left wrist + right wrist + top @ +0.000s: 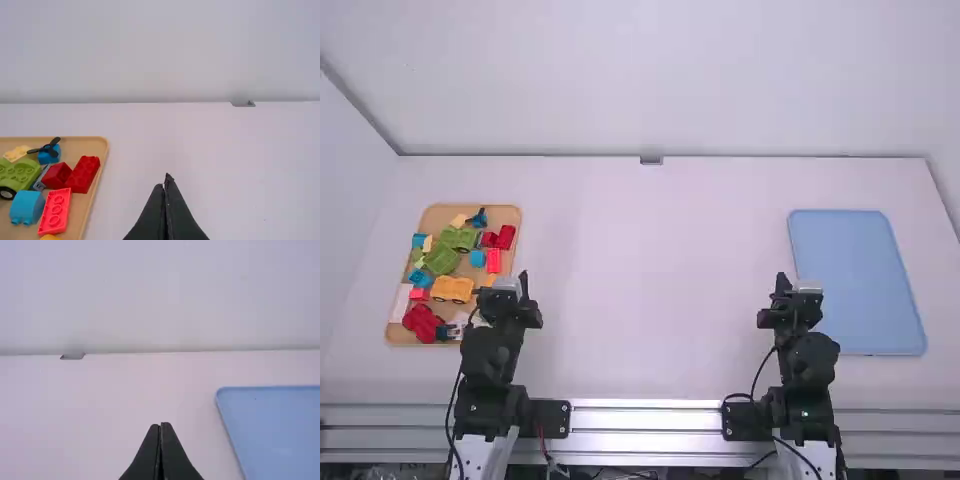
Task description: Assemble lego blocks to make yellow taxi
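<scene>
My left gripper (524, 278) stands just right of the wooden tray (513, 222); in the left wrist view the left gripper (165, 182) is shut with nothing between its fingers. On the tray lie several lego blocks, among them a yellow-orange vehicle piece (452, 289), a pale yellow block (459, 220), a green wheeled piece (459, 238) and a red block (506, 236). My right gripper (782, 280) is beside the left edge of the blue tray (860, 280); in the right wrist view the right gripper (160, 426) is shut and holds nothing.
Bare white table (650, 270) lies between the two arms. A wall (650, 80) rises behind the table's far edge, with a small grey bracket (651, 160) at the middle. Metal rails (645, 418) run along the near side.
</scene>
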`<state>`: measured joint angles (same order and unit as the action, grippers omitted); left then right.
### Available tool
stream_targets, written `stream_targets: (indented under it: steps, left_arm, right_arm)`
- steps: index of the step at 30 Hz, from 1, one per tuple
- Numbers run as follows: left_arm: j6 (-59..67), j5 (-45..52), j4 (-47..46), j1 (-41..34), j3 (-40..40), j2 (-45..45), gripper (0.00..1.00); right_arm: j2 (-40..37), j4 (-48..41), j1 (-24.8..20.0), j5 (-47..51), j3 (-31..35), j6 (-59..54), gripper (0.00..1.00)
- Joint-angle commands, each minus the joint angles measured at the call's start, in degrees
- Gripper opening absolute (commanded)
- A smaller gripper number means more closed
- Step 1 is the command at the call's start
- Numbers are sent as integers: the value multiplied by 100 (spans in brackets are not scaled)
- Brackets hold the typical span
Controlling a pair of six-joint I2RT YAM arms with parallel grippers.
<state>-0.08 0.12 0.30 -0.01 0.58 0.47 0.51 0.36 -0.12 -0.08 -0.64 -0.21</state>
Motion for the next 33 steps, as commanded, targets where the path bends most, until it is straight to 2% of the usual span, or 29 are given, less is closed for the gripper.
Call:
stream_targets:
  steps: [1, 8, 15, 25, 33]
  left_arm:
    - [5, 0, 1, 2, 1, 1, 0]
    - [2, -26, -20, -4, 139, 132, 3]
    - [-47, -89, -234, -18, 665, 650, 9]
    - [-370, -294, -596, -49, 1822, 2006, 23]
    - [-1328, -1091, -1189, -79, 3025, 3334, 38]
  right_arm:
    - [1, -1, 0, 4, -1, -14, 0]
    - [171, -17, 8, -85, -162, -80, 3]
    - [861, -269, 91, -372, -841, -324, 9]
    - [2601, -842, 415, -966, -2514, -943, 23]
    - [4320, -1392, 887, -1609, -4168, -1558, 38]
